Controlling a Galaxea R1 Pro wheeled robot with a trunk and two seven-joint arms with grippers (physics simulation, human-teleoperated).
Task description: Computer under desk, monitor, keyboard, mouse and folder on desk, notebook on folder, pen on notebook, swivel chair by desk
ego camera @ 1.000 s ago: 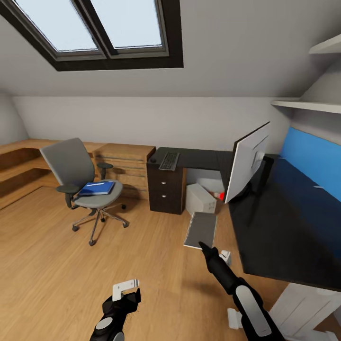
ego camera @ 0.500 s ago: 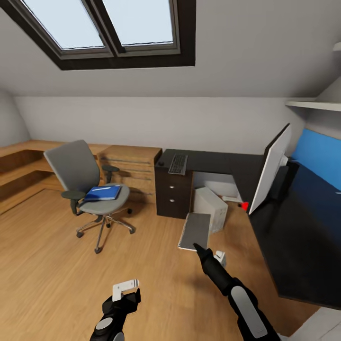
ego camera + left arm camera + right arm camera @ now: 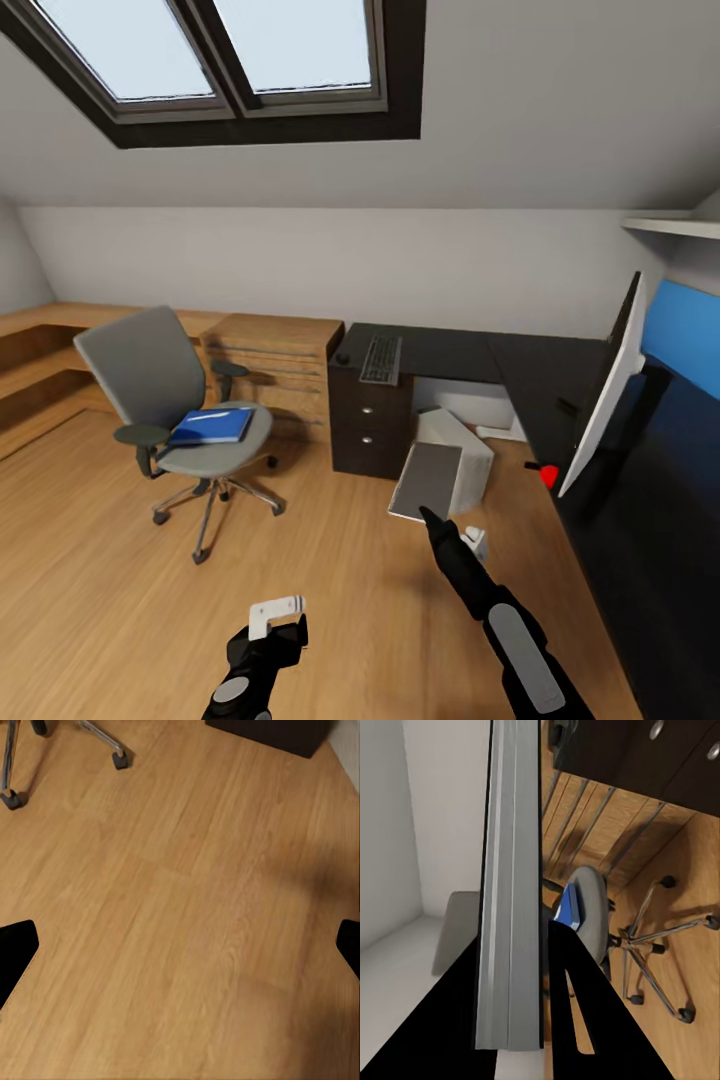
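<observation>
My right gripper (image 3: 428, 517) is shut on the notebook (image 3: 428, 480), a pale grey rectangle held upright above the floor; the right wrist view sees the notebook (image 3: 510, 907) edge-on between dark fingers (image 3: 566, 997). Behind it the computer (image 3: 472, 462) stands under the desk (image 3: 450, 352). The keyboard (image 3: 381, 358) and mouse (image 3: 343, 357) lie on the desk's far end. The monitor (image 3: 605, 395) stands on the desk at the right. The blue folder (image 3: 212, 425) lies on the swivel chair (image 3: 145, 375). My left gripper (image 3: 275, 615) hangs open over bare floor (image 3: 180, 907).
A dark drawer cabinet (image 3: 368, 432) sits under the desk's far end. Low wood cabinets (image 3: 270, 355) line the back wall left of it. The chair's wheeled base (image 3: 116, 757) stands near my left gripper. Skylights (image 3: 230, 55) are overhead.
The whole view has shifted, so the monitor and desk now sit further right. Both grippers keep their pose, and the notebook stays in the right one.
</observation>
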